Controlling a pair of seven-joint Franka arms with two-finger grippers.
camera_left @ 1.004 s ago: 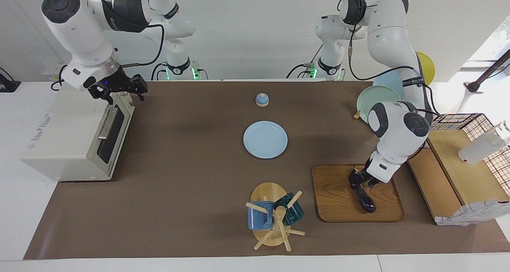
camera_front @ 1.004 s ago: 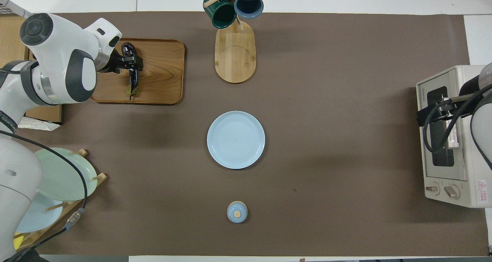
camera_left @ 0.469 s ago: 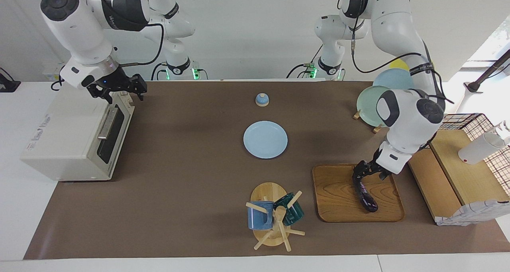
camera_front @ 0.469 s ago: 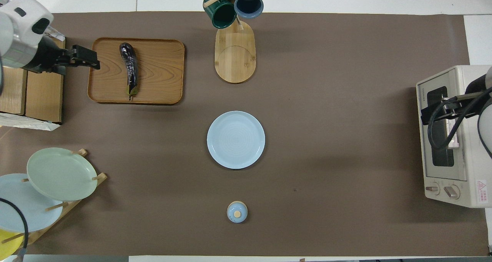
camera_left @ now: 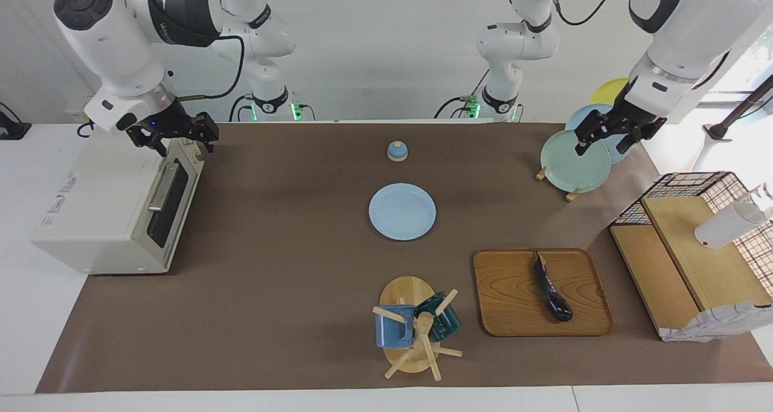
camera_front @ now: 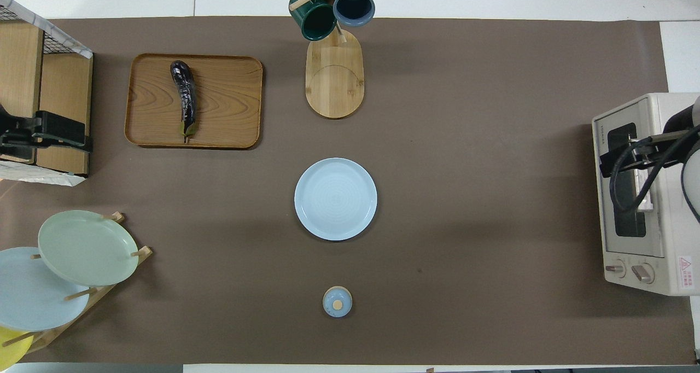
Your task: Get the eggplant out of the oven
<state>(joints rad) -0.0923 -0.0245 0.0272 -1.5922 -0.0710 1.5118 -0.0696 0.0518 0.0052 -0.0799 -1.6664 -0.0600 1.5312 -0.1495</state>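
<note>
The eggplant [camera_left: 551, 288] lies loose on the wooden tray [camera_left: 507, 303], stem end toward the robots; it also shows in the overhead view [camera_front: 185, 98]. The cream oven [camera_left: 102, 209] stands at the right arm's end of the table with its dark glass door shut, and also shows in the overhead view [camera_front: 664, 252]. My left gripper [camera_left: 609, 137] is open and empty, raised high. In the overhead view it [camera_front: 63, 137] shows over the wooden shelf. My right gripper [camera_left: 180, 141] is open and empty, just above the oven's top front edge, and shows in the overhead view [camera_front: 620, 159].
A light blue plate [camera_left: 402, 211] lies mid-table, with a small blue lid [camera_left: 397, 151] nearer to the robots. A mug tree [camera_left: 413, 327] with two mugs stands beside the tray. A plate rack [camera_left: 574, 158] and a wire-mesh basket shelf [camera_left: 694, 237] stand at the left arm's end.
My left gripper has let go of the eggplant on the tray, risen and drawn back. The right gripper has stayed by the oven's top edge.
</note>
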